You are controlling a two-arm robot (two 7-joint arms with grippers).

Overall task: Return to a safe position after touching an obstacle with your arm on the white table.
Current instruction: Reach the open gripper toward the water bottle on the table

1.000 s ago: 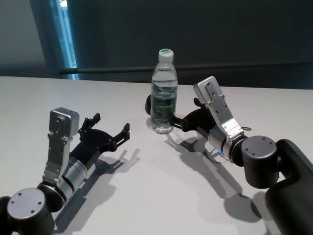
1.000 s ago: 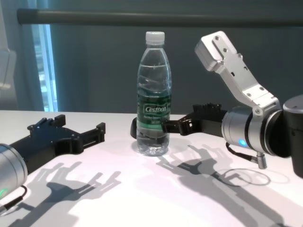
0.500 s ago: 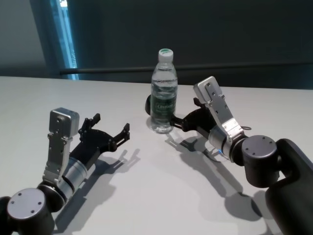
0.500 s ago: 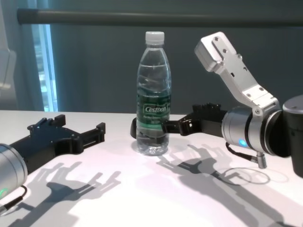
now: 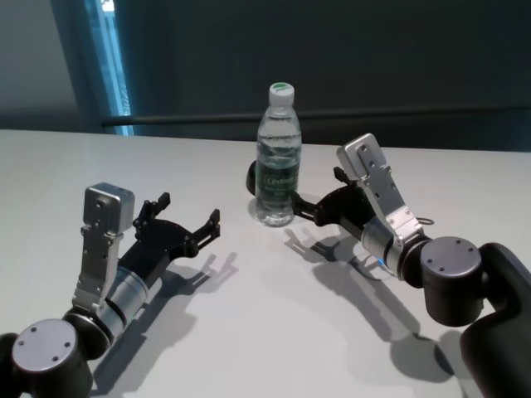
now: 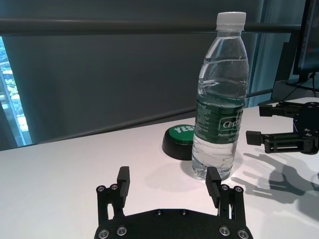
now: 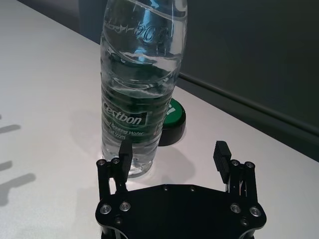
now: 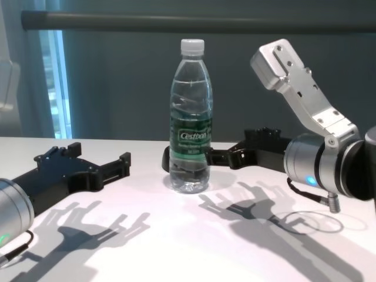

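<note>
A: What carries everything here?

B: The white tabletop (image 5: 249, 332). The bottle (image 5: 276, 157) stands upright on it, toward the far edge and about midway between the side edges. A low black-and-green round thing (image 7: 172, 119) sits just behind the bottle, touching it or nearly so.

A: Where is the right gripper (image 5: 319, 203)?

B: Just beside the bottle, on its right side, low over the tabletop. In the head and chest views no gap shows between its fingers (image 8: 216, 155) and the bottle. The fingers are spread wide and hold nothing. I judge that the arm keeps them apart because it only needs to touch the bottle, not grasp it, and now it must retreat.

A: And the left gripper (image 5: 189, 228)?

B: Well apart from the bottle, nearer the left edge, low over the tabletop, fingers also wide and empty. It looks idle, out of the way.

A: Any risk?

B: The bottle is tall and narrow, so a sideways brush during the retreat could tip it.
</note>
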